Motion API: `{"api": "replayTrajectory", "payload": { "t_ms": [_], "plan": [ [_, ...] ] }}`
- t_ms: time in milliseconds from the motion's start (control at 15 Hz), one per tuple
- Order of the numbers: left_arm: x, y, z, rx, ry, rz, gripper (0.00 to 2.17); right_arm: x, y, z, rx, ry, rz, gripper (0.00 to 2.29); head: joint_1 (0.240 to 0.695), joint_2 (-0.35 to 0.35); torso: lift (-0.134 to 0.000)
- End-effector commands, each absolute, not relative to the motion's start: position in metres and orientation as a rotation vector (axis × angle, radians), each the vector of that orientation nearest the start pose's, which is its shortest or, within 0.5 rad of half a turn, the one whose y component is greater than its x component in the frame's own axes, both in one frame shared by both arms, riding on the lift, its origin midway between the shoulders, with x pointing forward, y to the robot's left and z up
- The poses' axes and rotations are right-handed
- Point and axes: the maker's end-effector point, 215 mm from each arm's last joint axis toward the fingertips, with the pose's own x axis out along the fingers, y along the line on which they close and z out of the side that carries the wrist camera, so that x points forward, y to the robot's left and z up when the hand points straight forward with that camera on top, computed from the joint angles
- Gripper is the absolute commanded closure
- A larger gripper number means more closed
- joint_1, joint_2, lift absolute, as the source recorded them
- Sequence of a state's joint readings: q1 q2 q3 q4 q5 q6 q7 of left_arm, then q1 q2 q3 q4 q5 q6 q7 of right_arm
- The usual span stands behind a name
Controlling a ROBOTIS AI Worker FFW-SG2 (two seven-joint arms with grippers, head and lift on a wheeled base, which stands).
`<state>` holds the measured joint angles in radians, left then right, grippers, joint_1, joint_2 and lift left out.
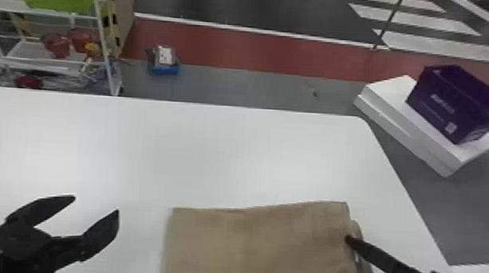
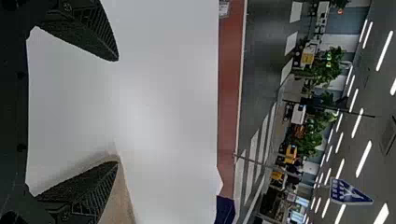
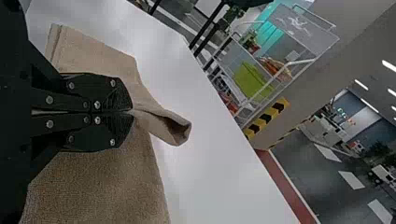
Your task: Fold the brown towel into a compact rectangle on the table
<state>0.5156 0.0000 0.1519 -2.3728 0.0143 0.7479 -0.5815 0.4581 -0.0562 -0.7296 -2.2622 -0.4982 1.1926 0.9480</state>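
The brown towel [image 1: 258, 242] lies folded in layers near the front of the white table, its lower layer showing along the right edge. At that right edge is my right gripper [image 1: 349, 239]. In the right wrist view my right gripper [image 3: 131, 112] is shut on a pinched part of the towel [image 3: 102, 186], and a folded corner sticks out beyond the fingertips. Left of the towel, my left gripper [image 1: 94, 204] stands open over the table, holding nothing. The left wrist view has the left gripper [image 2: 117, 111] with fingers wide apart, and the towel [image 2: 120, 200] beside one finger.
The white table [image 1: 199, 151] extends behind the towel. Beyond its far edge stand a white shelf rack [image 1: 55, 66] at the left and a small blue box [image 1: 164, 62] on the floor. A purple bin [image 1: 449, 105] rests on white boxes past the right edge.
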Motion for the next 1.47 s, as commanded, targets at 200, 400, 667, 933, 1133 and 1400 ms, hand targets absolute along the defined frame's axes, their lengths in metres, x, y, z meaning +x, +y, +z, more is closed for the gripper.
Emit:
{"api": "replayTrajectory", "payload": {
  "t_ms": [200,400,667,933,1133,1400],
  "plan": [
    [0.393,0.187,-0.373,-0.098,0.454,-0.427,0.10,0.325,-0.309,-0.356,0.694,0.555,0.514,1.27,0.695,-0.205,-0.123],
    [0.392,0.182,-0.375,-0.094,0.464,-0.430,0.10,0.325,-0.301,-0.340,0.732,0.529,0.550,1.27,0.695,-0.191,-0.123],
    [0.391,0.184,-0.374,-0.092,0.470,-0.427,0.10,0.327,-0.338,-0.344,0.769,0.511,0.489,1.27,0.695,-0.207,-0.123],
    [0.389,0.176,-0.379,-0.084,0.483,-0.438,0.10,0.325,-0.358,-0.364,0.791,0.526,0.456,1.27,0.695,-0.250,-0.123],
    [0.386,0.176,-0.381,-0.082,0.488,-0.438,0.10,0.326,-0.360,-0.376,0.778,0.558,0.441,1.27,0.695,-0.284,-0.123],
    [0.381,0.177,-0.383,-0.084,0.496,-0.439,0.10,0.323,-0.367,-0.411,0.759,0.640,0.385,1.27,0.695,-0.292,-0.123]
  ]
}}
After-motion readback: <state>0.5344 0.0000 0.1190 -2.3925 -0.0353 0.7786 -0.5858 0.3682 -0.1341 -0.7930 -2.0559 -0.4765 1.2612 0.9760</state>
